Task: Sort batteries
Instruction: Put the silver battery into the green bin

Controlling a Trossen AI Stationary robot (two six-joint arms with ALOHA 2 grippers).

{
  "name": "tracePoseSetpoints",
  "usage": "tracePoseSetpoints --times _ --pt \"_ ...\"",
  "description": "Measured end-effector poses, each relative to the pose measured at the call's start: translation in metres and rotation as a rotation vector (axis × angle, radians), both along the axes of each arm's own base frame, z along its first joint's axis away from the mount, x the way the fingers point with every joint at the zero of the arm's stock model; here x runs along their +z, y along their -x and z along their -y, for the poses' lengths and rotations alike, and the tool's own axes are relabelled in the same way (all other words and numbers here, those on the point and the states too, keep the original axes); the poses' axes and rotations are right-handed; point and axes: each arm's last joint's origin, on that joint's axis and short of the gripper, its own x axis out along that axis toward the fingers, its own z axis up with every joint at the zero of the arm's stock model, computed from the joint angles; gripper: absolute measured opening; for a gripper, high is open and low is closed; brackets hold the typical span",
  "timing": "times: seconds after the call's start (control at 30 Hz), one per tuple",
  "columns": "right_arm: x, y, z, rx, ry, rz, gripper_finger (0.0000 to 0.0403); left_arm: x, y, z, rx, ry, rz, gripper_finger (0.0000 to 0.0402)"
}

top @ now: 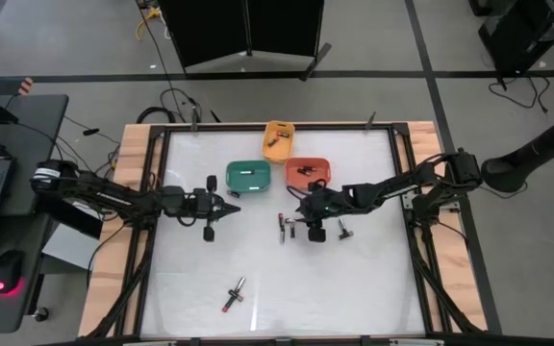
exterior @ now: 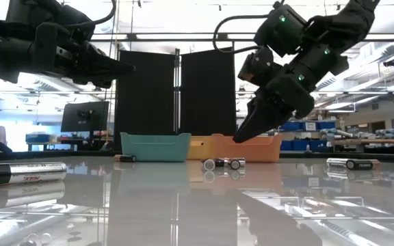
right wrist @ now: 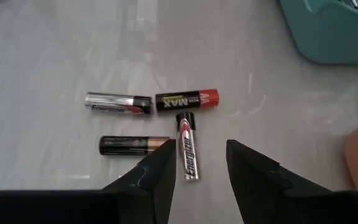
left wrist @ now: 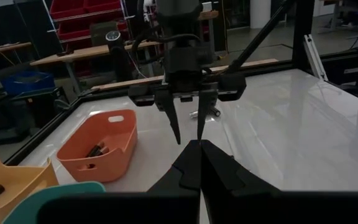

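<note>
Several small batteries lie flat on the white table. A cluster [top: 287,229] sits just before the bins; the right wrist view shows it as a silver cell [right wrist: 118,102], a black-and-red one [right wrist: 186,99], a black-and-copper one [right wrist: 132,145] and a silver-and-black one [right wrist: 188,155]. My right gripper [right wrist: 199,146] [exterior: 241,137] hangs open above this cluster, fingers on either side of the silver-and-black cell, touching nothing. My left gripper [top: 235,207] [left wrist: 199,144] is shut, raised off the table in front of the teal bin.
A teal bin [top: 248,176], a yellow bin [top: 277,139] and an orange bin [top: 308,171] stand near the table's far edge, each holding batteries. More cells lie at the right [top: 344,231] and toward the near edge [top: 234,293]. A black frame [top: 407,207] rims the table.
</note>
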Motion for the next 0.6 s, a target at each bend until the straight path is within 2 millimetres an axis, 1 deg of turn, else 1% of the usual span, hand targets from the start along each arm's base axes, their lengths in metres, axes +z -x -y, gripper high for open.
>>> tracePoseSetpoints --times 0.17,0.37,0.43,0.6 --pt "-0.003 0.003 0.000 0.001 -0.021 0.037 0.0146 0.000 0.000 0.000 0.000 0.000 -0.001 0.0009" --pt "-0.007 0.005 0.000 -0.007 -0.031 0.032 0.0146 0.000 0.000 0.000 0.000 0.000 -0.001 0.0009" --pt "-0.011 0.003 0.000 -0.007 -0.031 0.034 0.0145 0.000 0.000 0.000 0.000 0.000 -0.001 0.0009" --pt "-0.028 -0.003 0.000 -0.008 -0.030 -0.004 0.0145 -0.001 0.000 0.000 -0.001 -0.001 -0.010 0.0010"
